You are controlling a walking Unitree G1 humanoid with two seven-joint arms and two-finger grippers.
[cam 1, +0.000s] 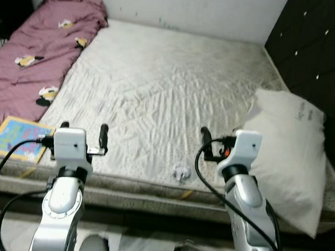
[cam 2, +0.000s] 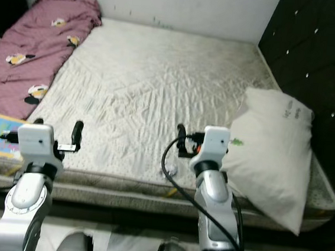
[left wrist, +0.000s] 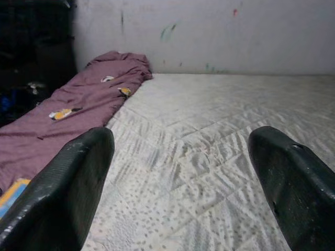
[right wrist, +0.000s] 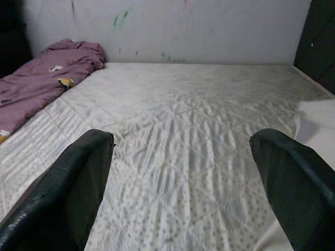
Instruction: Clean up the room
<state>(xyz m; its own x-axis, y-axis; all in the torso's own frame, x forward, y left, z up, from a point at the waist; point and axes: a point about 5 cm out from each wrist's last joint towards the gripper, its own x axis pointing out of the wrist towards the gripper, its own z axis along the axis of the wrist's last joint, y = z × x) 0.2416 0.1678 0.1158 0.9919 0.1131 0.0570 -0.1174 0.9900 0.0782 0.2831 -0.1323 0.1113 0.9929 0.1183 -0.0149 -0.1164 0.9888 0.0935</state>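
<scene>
Pale quilted fabric covers the bare mattress [cam 1: 170,96] ahead of both grippers, which hover over its near edge with fingers spread and empty. The crumpled mauve patterned blanket [cam 1: 31,59] lies beyond the left gripper [cam 1: 83,134], the flat colourful picture book [cam 1: 19,138] just outside it; the white rectangular pillow [cam 1: 286,155] sits beside the right gripper [cam 1: 218,141]. Nothing is grasped yet; the next move likely means backing away from the bed.

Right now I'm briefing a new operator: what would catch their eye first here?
The bare quilted mattress, with a mauve cartoon-print blanket bunched along the robot's left edge. A white pillow lies at the right edge by the dark tufted headboard, and a colourful book lies at the near left corner. Left gripper and right gripper hover open above the near edge.
</scene>
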